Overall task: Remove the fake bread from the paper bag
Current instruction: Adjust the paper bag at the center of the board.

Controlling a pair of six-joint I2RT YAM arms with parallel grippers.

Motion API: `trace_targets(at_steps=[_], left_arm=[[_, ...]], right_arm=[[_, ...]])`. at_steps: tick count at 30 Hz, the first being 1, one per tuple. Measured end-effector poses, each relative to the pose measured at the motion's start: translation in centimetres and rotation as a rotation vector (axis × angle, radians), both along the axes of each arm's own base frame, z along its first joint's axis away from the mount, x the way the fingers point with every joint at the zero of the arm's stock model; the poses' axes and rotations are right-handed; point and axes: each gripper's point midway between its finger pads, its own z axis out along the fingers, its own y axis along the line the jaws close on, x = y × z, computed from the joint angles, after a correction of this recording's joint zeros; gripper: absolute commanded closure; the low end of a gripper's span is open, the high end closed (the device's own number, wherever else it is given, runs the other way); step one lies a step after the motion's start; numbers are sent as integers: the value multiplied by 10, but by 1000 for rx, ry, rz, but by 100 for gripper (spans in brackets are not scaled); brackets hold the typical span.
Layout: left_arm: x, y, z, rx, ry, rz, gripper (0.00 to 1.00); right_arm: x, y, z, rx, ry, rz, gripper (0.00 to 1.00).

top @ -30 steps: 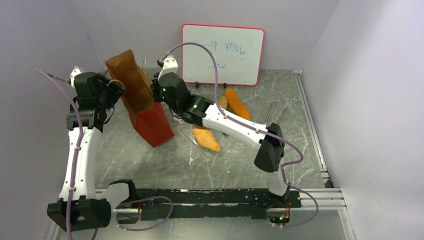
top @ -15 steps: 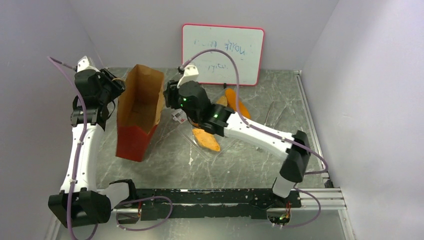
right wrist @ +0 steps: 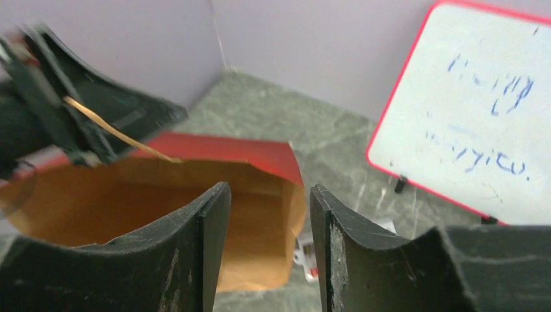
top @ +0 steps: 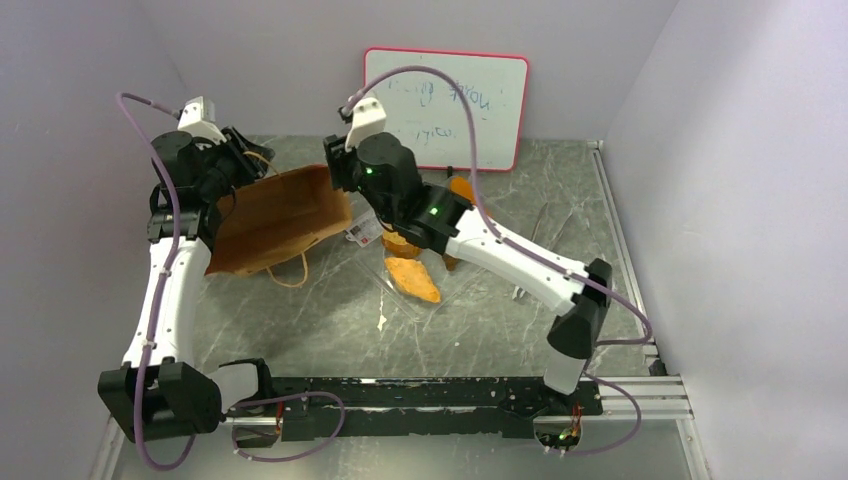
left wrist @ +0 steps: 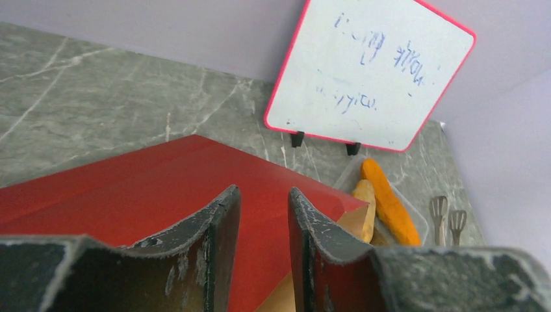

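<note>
The paper bag, red outside and brown inside, hangs tilted with its open mouth toward my right arm. My left gripper sits at its far left edge, nearly closed and holding the bag; the red wall shows between my fingers. My right gripper is open and empty, just above the bag's mouth. No bread shows inside the bag. An orange baguette and a tan roll lie in a clear tray. A flat orange wedge lies in front of them.
A pink-framed whiteboard stands at the back. The clear plastic tray sits right of the bag. A small white tag lies by the bag's mouth. Metal utensils lie right of the tray. Walls close in on the left and right.
The bag was held up with its mouth upward, then stood upright, and now hangs tilted from my left gripper. My left gripper moved back with it. My right gripper opened and moved up and to the right.
</note>
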Motion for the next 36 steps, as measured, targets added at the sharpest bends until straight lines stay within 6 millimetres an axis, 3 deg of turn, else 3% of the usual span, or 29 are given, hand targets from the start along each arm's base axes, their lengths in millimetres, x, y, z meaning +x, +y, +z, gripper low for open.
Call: trace_targets(at_steps=[4, 7, 10, 13, 24, 29, 36], left_arm=[[-1, -8, -2, 0, 1, -53, 74], [-2, -12, 1, 1, -11, -80, 77], [-2, -15, 3, 2, -22, -98, 78], [-2, -17, 5, 3, -34, -113, 79], [-7, -25, -10, -4, -20, -160, 84], [-14, -30, -10, -5, -35, -189, 86], [-24, -36, -10, -8, -53, -225, 89]], right_arm=[[13, 8, -57, -120, 69, 20, 51], [13, 4, -106, -210, 134, 26, 51], [11, 2, -135, -262, 170, 37, 51], [11, 5, -150, -285, 188, 47, 51], [49, -3, -174, -290, 200, 16, 48], [50, -1, -168, -304, 166, 25, 40], [67, -8, -145, -299, 117, 16, 39]])
